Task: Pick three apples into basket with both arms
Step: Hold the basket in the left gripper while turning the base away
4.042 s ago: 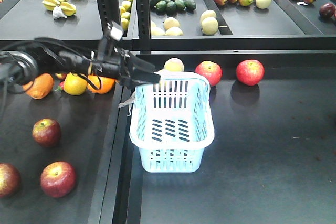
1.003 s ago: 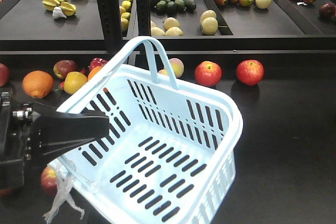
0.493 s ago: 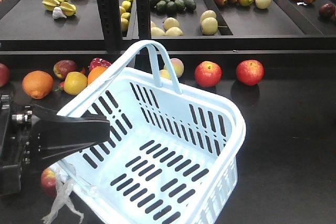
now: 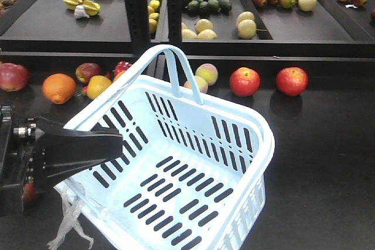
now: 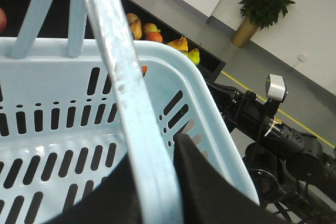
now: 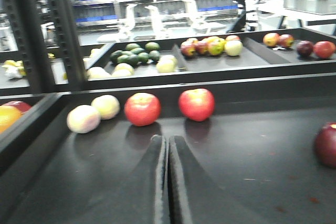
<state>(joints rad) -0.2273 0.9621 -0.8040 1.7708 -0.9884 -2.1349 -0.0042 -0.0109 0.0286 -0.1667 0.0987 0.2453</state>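
At the left edge of the front view, the left gripper (image 4: 108, 143) is clamped on the basket (image 4: 193, 162), with its black wedge against the near-left rim. The left wrist view shows the hold: the two black fingers (image 5: 210, 192) are closed on the hoop handle (image 5: 126, 98), which runs up between them. The basket hangs from this grip, raised and tilted. It fills the space to the gripper's right, with its slotted bottom turned toward the camera. Just below the gripper, a scrap of clear plastic (image 4: 70, 226) dangles from the basket's side. Tight against the left arm (image 4: 14, 168), a sliver of red apple (image 4: 28, 192) shows, and the rest of it is hidden.

Beyond the gripper, on the dark shelf (image 4: 328, 144), lie a dark red apple (image 4: 13, 76) at the far left, an orange (image 4: 58, 88) and a yellow fruit (image 4: 98, 85). Farther right, past the handle, sit two pale blushed fruits (image 4: 206, 73). Next come the first red apple (image 4: 244, 81) and, just beside it, the second red apple (image 4: 292, 80). Both are well apart from the gripper and outside the basket.

The right gripper (image 6: 168, 140) has its fingers pressed together with nothing between them, low over the shelf floor. The two red apples lie ahead of its tips by the back wall. A dark apple (image 6: 326, 144) lies well off to its right, cut by the edge of the view.
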